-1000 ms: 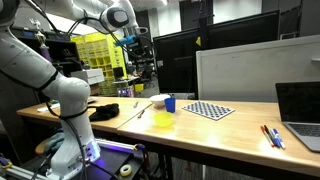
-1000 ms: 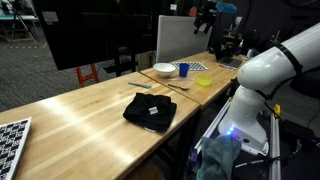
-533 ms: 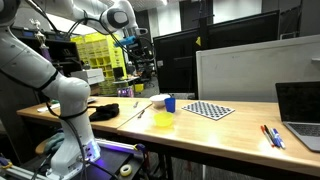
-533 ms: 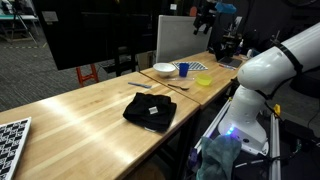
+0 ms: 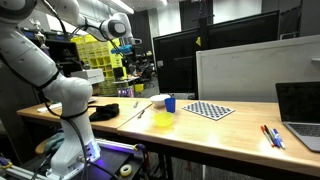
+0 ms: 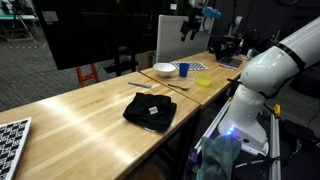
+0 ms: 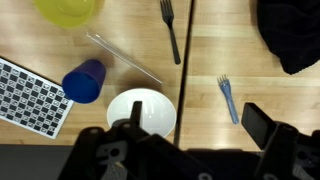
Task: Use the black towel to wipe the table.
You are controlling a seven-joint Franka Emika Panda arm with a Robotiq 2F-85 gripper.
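The black towel (image 6: 150, 110) lies crumpled on the wooden table, near its front edge; it also shows in an exterior view (image 5: 103, 111) beside the robot base. In the wrist view it lies at the top right corner (image 7: 292, 35). My gripper (image 6: 190, 22) hangs high above the table, over the dishes and well away from the towel. It also shows in an exterior view (image 5: 128, 47). In the wrist view my gripper (image 7: 200, 125) is open and empty, with a white bowl (image 7: 140, 110) and a blue fork (image 7: 228, 97) below it.
On the table are a blue cup (image 7: 84, 80), a yellow bowl (image 7: 68, 10), a black fork (image 7: 172, 30), a thin clear straw (image 7: 125, 58) and a checkerboard (image 7: 30, 95). A laptop (image 5: 300, 108) and pens (image 5: 272, 136) lie at the far end. A whiteboard (image 5: 235, 72) stands behind.
The arm has swung and the gripper has shifted sideways above the dishes, toward the towel's side. The towel and dishes have not moved.
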